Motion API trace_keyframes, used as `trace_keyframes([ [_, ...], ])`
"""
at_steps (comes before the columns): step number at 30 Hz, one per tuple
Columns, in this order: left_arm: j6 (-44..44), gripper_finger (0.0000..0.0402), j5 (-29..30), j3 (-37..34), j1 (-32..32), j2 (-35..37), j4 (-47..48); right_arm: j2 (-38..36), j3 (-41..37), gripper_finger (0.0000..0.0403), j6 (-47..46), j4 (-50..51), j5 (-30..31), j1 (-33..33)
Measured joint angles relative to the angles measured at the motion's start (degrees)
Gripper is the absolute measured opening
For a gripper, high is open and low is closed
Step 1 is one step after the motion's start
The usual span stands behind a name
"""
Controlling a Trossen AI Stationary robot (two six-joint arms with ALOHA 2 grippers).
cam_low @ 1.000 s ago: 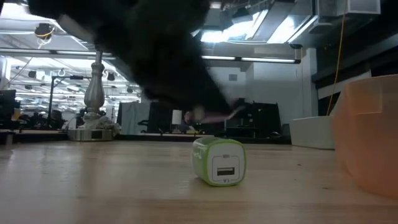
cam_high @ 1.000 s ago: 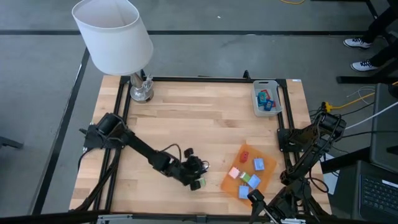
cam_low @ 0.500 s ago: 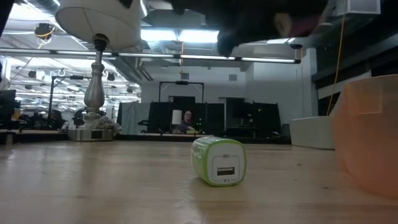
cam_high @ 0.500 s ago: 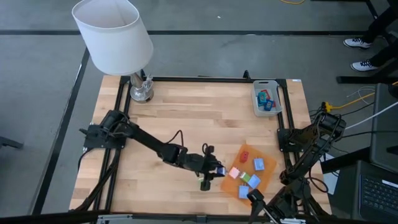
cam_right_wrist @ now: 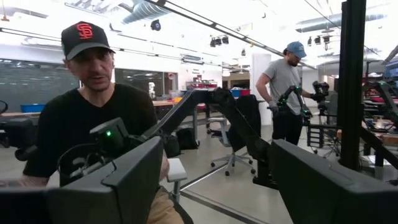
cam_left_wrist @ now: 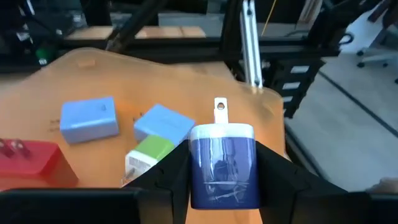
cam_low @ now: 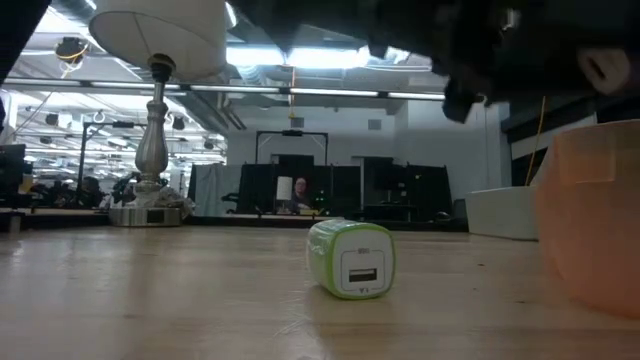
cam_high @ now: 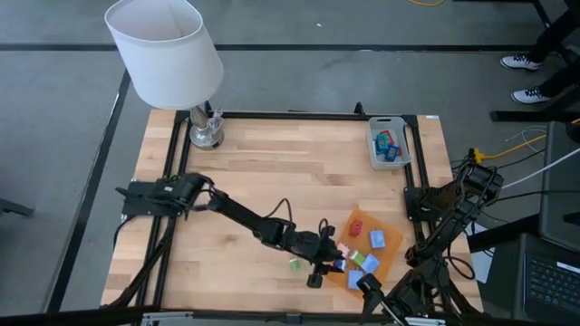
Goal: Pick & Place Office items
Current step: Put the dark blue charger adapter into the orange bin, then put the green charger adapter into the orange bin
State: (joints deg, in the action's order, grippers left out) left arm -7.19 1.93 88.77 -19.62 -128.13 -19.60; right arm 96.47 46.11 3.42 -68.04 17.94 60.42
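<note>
My left gripper reaches over the near left edge of the orange sheet and is shut on a blue wall charger. On the sheet lie a red plug, three blue chargers, a pink piece and a green-and-white one. A green charger lies on its side on the bare wood, left of the sheet. My right gripper is open, parked off the table's near right corner. My left gripper pinches the blue charger by its two side faces, one finger on each side. The fingers slant in from the table's left. The charger is lifted clear above the orange sheet, and its metal prong points away from the gripper.
A grey tray with several coloured pieces stands at the far right corner. A white-shaded lamp stands on its metal base at the far left corner. Bare wood lies between them. People show in the room beyond, in the right wrist view.
My left gripper has travelled toward the table's right edge, from beside the green charger to over the orange sheet's near left part, with the blue charger in it over the last half second. The green charger has stayed where it lay.
</note>
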Motion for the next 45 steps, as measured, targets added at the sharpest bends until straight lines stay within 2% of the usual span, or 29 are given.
trace_keyframes([
  [3,0.1,0.0134,-0.5,3.3,0.1,-2.8,0.0,0.0,0.0,0.029,-0.2,0.0,0.0,0.0],
  [6,0.3,0.0159,-1.4,5.3,0.4,-4.3,0.2,0.0,0.0,0.029,-0.2,0.1,0.0,0.0],
  [13,0.5,0.0227,-3.6,5.6,1.0,-4.2,0.1,0.0,0.0,0.029,-0.4,0.1,-1.1,0.0],
  [18,3.1,0.0256,-3.3,5.6,1.0,-4.0,1.2,0.0,0.0,0.029,-0.8,0.1,-1.1,0.0],
  [26,19.8,0.025,-2.7,5.6,-2.8,-0.4,19.6,0.0,0.0,0.029,-1.9,0.2,-1.1,0.0],
  [30,26.2,0.0249,1.7,5.6,-5.7,1.5,28.6,0.0,0.0,0.029,-1.9,0.3,-1.1,0.0],
  [37,34.6,0.0246,4.1,5.6,-9.1,4.0,36.0,0.0,0.0,0.029,-2.1,0.4,-1.1,0.0],
  [42,38.9,0.0246,4.2,5.6,-9.7,3.8,45.7,0.0,0.0,0.0291,-3.0,0.4,-1.1,0.0],
  [45,41.1,0.0246,6.4,5.5,-9.3,3.5,51.9,0.0,0.0,0.0291,-2.9,0.4,-1.1,0.0],
])
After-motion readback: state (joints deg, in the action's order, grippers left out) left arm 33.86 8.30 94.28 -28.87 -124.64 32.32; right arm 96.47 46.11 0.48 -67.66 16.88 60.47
